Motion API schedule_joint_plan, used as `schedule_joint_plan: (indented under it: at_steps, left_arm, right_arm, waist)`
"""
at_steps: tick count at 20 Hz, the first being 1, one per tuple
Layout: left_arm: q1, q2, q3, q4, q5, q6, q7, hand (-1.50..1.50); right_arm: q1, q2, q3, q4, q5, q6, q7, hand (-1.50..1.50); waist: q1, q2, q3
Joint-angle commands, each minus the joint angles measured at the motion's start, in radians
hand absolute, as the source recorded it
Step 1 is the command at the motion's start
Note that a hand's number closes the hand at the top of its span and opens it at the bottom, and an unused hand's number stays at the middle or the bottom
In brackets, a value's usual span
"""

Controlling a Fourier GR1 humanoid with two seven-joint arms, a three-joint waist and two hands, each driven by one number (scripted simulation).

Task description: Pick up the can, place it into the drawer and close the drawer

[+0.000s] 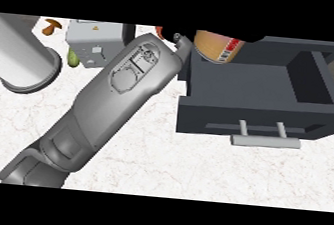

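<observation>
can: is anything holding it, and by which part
The left hand grips the can round its far end, at the view's top; the labelled end hangs free by the drawer's far left corner.

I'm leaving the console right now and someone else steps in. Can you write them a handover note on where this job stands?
Left hand: curled round the tan cylindrical can with a white and red label, held tilted at the rear left corner of the open dark grey drawer.
Right hand: not in view.
Done: can picked up and brought to the drawer.
Left: set it on the drawer's floor, let go, then push the drawer shut by its silver bar handle.
</observation>
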Motion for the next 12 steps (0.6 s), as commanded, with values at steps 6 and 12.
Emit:
schedule_joint_plan:
  at_steps: [6, 12]
  left_arm:
    - [-0.173, 0.000, -0.034, 0.262, 0.096, 0.018, -0.078, 1.50]
    - [-0.250, 0.000, -0.099, 0.378, 0.186, 0.035, -0.112, 1.50]
  right_arm:
    - [-0.038, -0.022, -0.017, -0.010, -0.011, -0.008, 0.056, -1.50]
    - [-0.061, 0.000, 0.033, 0.006, 0.036, -0.016, 0.040, -1.50]
  waist:
    - [-0.014, 0.004, 0.000]
    - [-0.030, 0.009, 0.001]
